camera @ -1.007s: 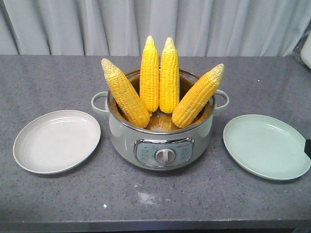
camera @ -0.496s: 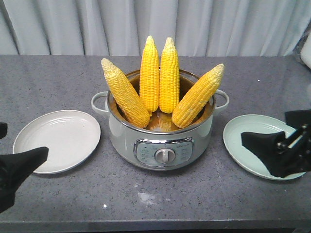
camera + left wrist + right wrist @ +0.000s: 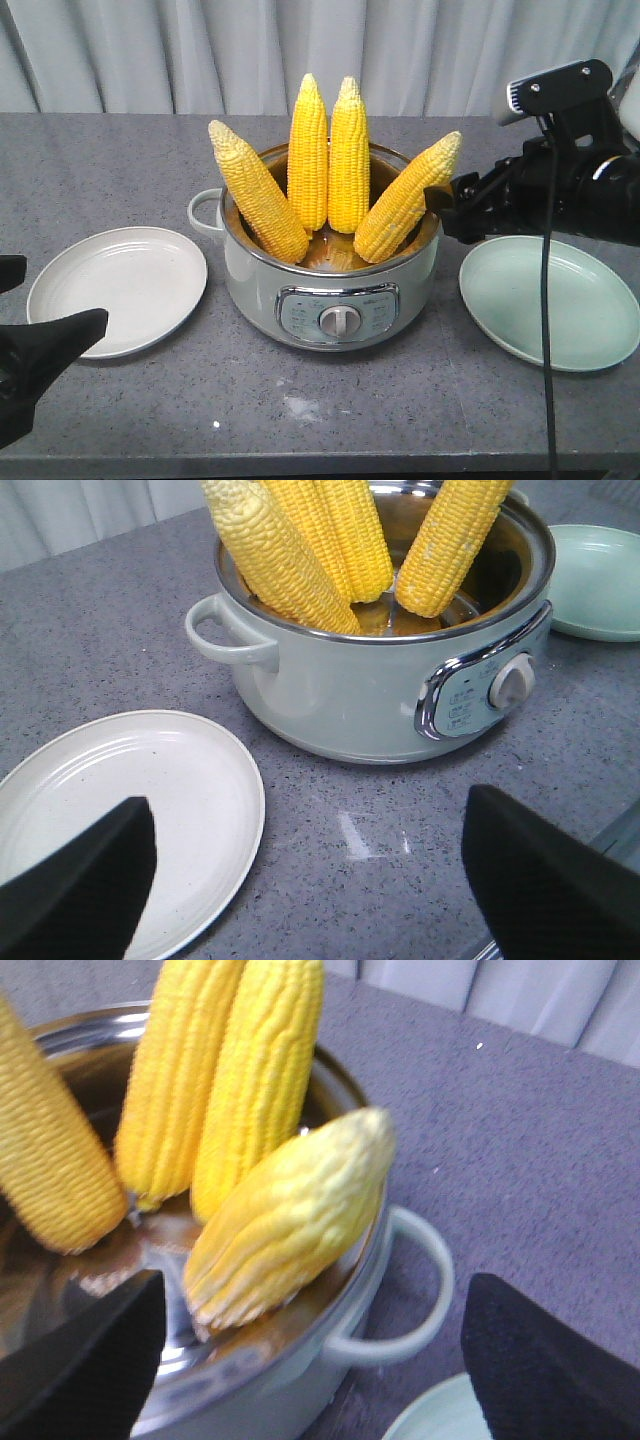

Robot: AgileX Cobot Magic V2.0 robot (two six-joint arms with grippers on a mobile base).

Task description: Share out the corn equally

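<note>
On the grey table (image 3: 120, 160), the pot (image 3: 330, 290) holds all four corn cobs (image 3: 308, 150), standing on end. White plate (image 3: 115, 290) and green plate (image 3: 550, 300) are bare, so nothing is shared out yet. Right gripper (image 3: 440, 212), jaws spread, sits just beside the rightmost cob (image 3: 408, 200); left gripper (image 3: 307, 810), also spread, hovers near the white plate

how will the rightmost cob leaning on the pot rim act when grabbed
The rightmost cob looks stiff, so it probably won't bend. It leans on the pot rim, so a nudge may slide or tip it. Round and tapered, it could roll once laid on the green plate.
</note>
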